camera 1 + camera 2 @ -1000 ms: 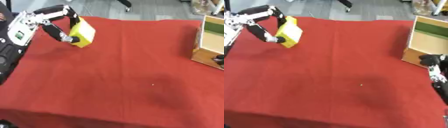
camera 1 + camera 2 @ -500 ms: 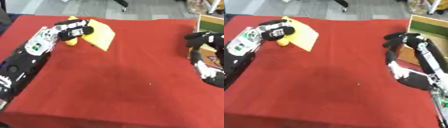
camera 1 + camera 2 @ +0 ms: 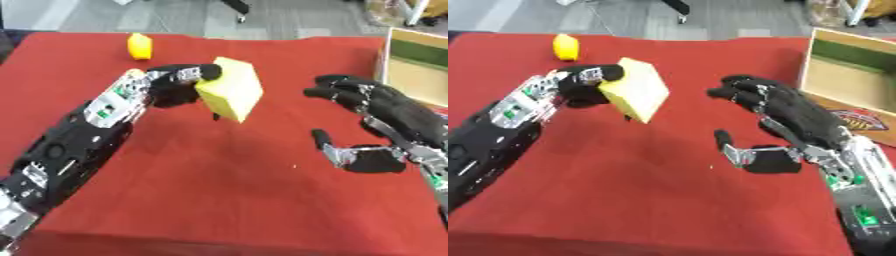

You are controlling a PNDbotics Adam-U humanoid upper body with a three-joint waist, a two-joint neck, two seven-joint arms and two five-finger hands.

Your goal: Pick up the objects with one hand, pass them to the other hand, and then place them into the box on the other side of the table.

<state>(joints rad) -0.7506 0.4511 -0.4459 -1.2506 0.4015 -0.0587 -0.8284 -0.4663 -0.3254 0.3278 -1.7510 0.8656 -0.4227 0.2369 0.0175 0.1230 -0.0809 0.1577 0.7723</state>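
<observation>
A red cloth covers the desk point(image 3: 219, 200), with grey floor beyond its far edge; at the far left of the cloth lies a small yellow object point(image 3: 138, 45), well apart from the work. The left hand point(image 3: 179, 85) is raised above the desk's middle, its fingers curled round one face of the yellow block point(image 3: 231, 89), which hangs tilted in the air, clear of the cloth; to the right, the right hand point(image 3: 794, 117) waits with its palm turned toward the block, fingers point(image 3: 741, 90) spread apart and thumb out below, holding nothing; there is a clear gap between it and the block. At the far right stands the open cardboard box point(image 3: 846, 65), on the desk's right edge.

This looks like the handover step; the block is picked up but not yet passed. The next move calls for closing the gap until the block sits between the right thumb and fingers; these must then curl round it before the left fingers let go.
</observation>
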